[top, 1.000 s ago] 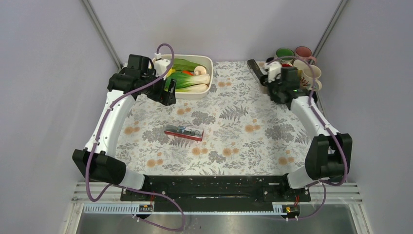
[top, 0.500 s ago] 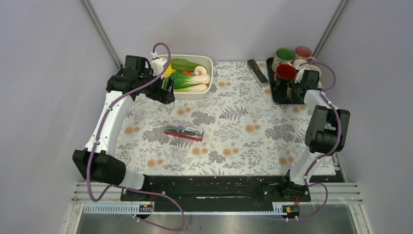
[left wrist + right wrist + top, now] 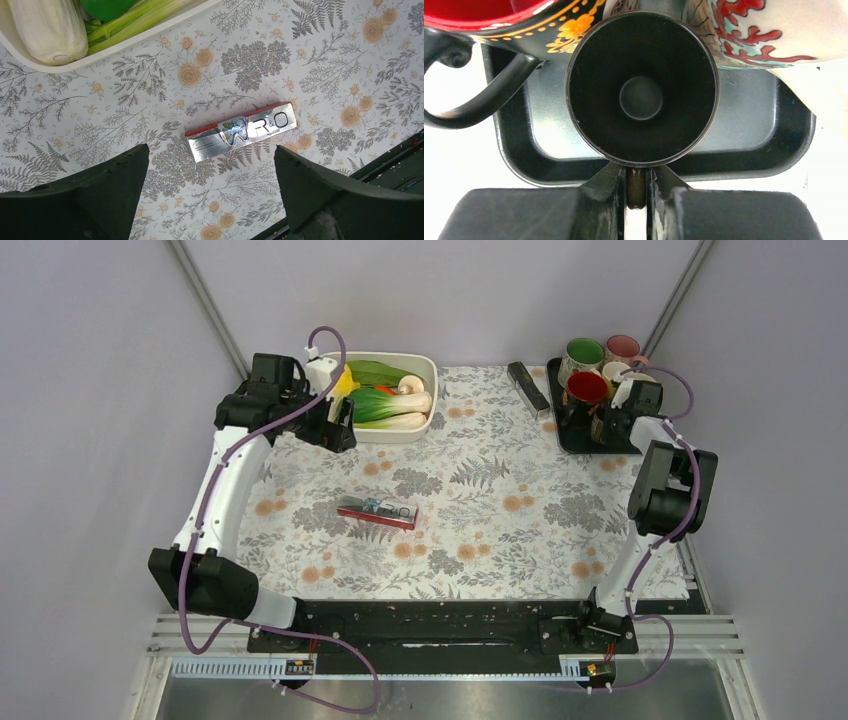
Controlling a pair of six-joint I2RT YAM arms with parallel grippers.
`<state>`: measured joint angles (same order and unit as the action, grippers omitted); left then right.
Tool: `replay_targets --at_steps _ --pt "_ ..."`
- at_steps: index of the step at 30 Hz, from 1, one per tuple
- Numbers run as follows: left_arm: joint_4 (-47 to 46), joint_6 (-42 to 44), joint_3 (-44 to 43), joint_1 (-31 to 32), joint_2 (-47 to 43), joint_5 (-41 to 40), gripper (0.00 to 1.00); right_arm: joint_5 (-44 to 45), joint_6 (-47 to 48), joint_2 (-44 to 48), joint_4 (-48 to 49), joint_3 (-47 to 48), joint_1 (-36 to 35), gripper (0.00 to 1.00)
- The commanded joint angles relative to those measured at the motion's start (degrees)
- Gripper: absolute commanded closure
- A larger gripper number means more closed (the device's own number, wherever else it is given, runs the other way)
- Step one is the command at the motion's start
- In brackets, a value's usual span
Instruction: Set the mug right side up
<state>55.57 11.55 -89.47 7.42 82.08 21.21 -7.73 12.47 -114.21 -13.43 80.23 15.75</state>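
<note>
Mug: a black mug [image 3: 641, 95] is seen in the right wrist view with its open mouth turned straight toward the camera; the dark inside and round bottom are shown.
Mug position: it is held over a black tray [image 3: 749, 125] at the far right corner of the surface [image 3: 480, 470]; whether it is fully upright cannot be told.
Right jaws: nearly closed, a narrow part at the mug's near edge is pinched between them.
Neighbours on the tray: a red-lined black mug [image 3: 499, 20] with orange flowers is placed just beside it on the left, and a white mug with a red coral pattern [image 3: 764, 30] on the right.
At the back of the tray: a green mug [image 3: 584, 350] and a pink mug [image 3: 622, 346] are set against the back wall.
Beside the tray: a black bar [image 3: 527, 386] is laid on the surface.
Middle of the surface: a red and silver toothpaste box [image 3: 377, 510] is laid flat.
Far left: a white dish [image 3: 432, 390] is filled with leafy vegetables.
Left jaws: spread wide and empty, held above the surface just beside the dish; the toothpaste box [image 3: 240, 131] is framed between them.
</note>
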Motion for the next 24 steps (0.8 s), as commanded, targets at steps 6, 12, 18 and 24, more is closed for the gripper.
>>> replay_targets --at_steps 6,12,18,24 --pt "-3.29 0.05 -0.12 -0.74 -2.73 1.37 0.01 -1.53 2.89 3.87 0.67 0.57 -0.02 0.39" --pt "-6.55 -1.32 2.38 -1.54 -4.4 -0.05 0.01 -3.36 3.95 13.33 -1.71 -2.8 -0.02 0.01" --pt "-32.58 -8.39 20.56 -2.97 -9.09 -6.99 0.01 -10.45 0.12 28.17 3.37 -14.05 -0.06 0.01" --pt "-70.99 -14.63 47.43 -3.12 -12.59 -11.08 0.01 -17.4 -18.24 51.17 40.01 -44.3 -0.07 0.01"
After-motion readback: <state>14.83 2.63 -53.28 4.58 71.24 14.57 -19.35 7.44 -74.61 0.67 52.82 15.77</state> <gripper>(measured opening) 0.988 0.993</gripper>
